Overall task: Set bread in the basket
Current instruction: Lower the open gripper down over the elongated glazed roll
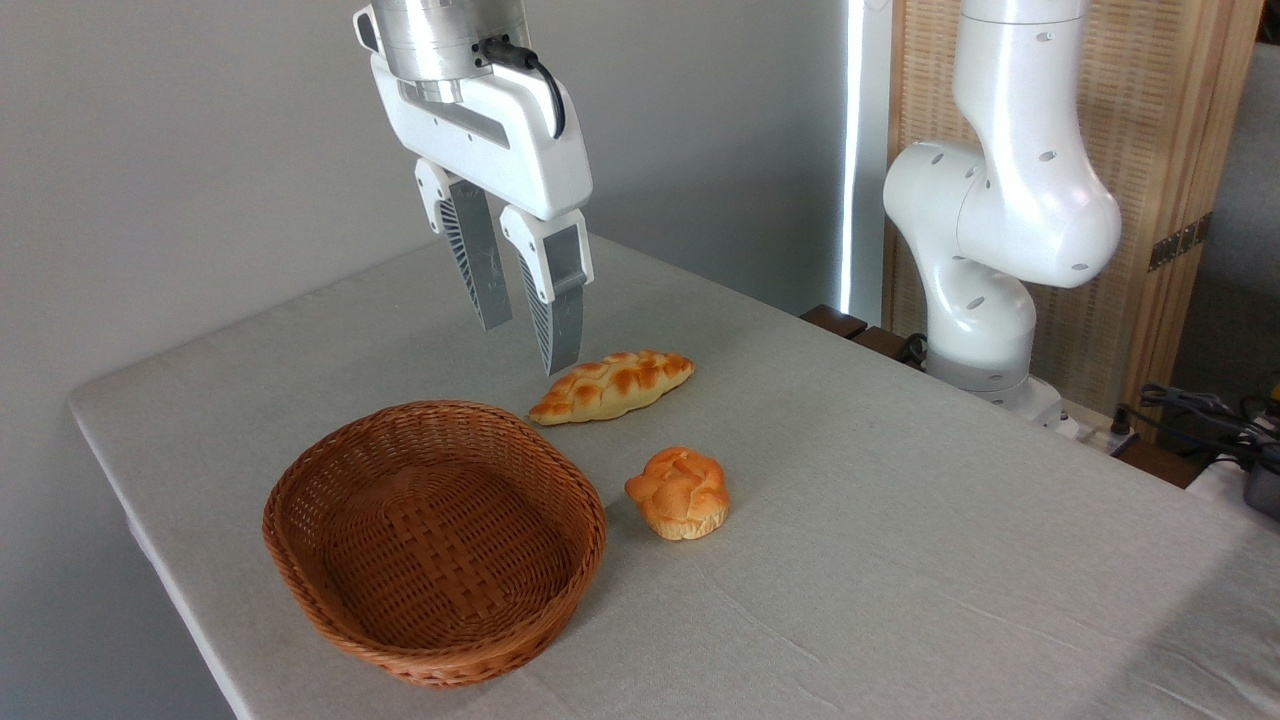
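Camera view showed the gripper (527,345) hanging empty, fingers fully parted, above the table (900,520). The bread (612,386) lay just beyond the basket (434,540) rim, apart from it, open cloth around.

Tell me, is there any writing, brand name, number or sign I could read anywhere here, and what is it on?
None: no readable text shows anywhere.
The gripper and the white arm carry no visible logo or number.
The bread, the round bun, the basket and the table are unmarked.
The dark clutter at the right edge is too small to tell.
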Controlling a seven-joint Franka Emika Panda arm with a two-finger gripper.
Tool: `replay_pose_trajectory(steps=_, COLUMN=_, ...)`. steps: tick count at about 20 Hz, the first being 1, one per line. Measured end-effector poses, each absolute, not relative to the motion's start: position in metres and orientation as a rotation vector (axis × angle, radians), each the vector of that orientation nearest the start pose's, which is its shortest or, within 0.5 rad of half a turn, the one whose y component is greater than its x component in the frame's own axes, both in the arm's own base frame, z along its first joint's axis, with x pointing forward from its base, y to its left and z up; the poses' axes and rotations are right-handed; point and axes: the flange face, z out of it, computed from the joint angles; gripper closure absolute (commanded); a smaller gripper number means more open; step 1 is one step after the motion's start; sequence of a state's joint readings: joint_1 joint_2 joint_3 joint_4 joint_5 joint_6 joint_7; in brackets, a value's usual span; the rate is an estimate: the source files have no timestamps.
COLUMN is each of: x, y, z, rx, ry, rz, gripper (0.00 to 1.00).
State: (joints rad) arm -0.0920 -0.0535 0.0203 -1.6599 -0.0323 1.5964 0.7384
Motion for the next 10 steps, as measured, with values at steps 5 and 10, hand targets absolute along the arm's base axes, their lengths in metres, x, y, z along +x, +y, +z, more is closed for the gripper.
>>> replay_pose_trajectory(steps=5, x=0.5372, y=-0.0417, z=0.6137, rx=-2.921, ry=1.251, rz=0.001, gripper=0.0)
replay_pose_trajectory(steps=10, x=0.5357, y=-0.0426, z=0.6139, rx=-2.921, ry=1.255, rz=0.011, gripper=0.0)
